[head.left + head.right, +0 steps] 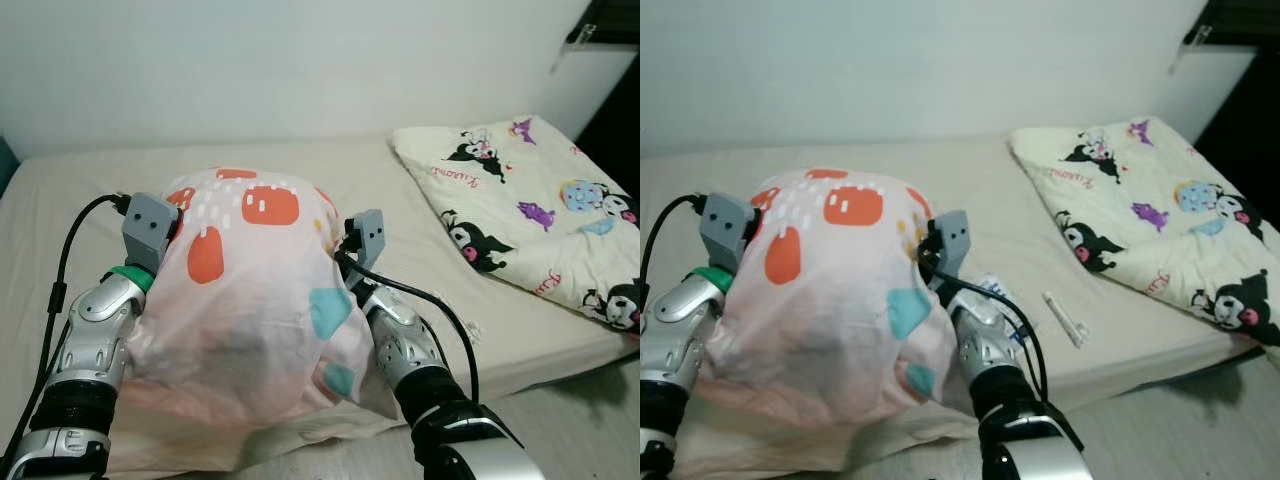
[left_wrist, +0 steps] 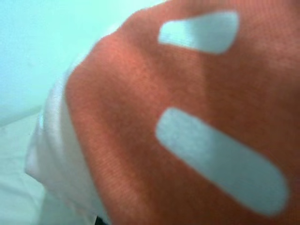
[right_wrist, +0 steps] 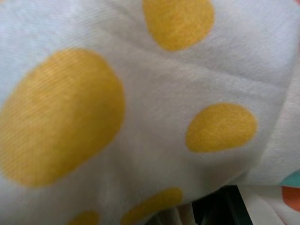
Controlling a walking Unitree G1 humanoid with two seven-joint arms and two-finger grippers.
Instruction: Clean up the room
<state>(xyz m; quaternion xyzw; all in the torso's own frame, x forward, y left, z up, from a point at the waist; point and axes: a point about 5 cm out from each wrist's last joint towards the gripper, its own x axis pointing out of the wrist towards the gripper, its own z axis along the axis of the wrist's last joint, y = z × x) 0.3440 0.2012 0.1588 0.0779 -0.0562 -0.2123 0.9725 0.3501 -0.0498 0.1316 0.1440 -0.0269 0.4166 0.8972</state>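
The jaws' state cannot be told; a spotted pillow (image 1: 240,300) is being pressed between both wrists and could be dropped if squeezed unevenly.

I'm looking into a home bedroom: a bed (image 1: 60,190) with a beige sheet runs along a plain white wall (image 1: 300,60). Beyond my right claw (image 1: 345,250), well apart from it, lies a cartoon-print quilt (image 1: 530,210). A pastel-blotched pillow (image 1: 250,300) sits between my claws, touching both.
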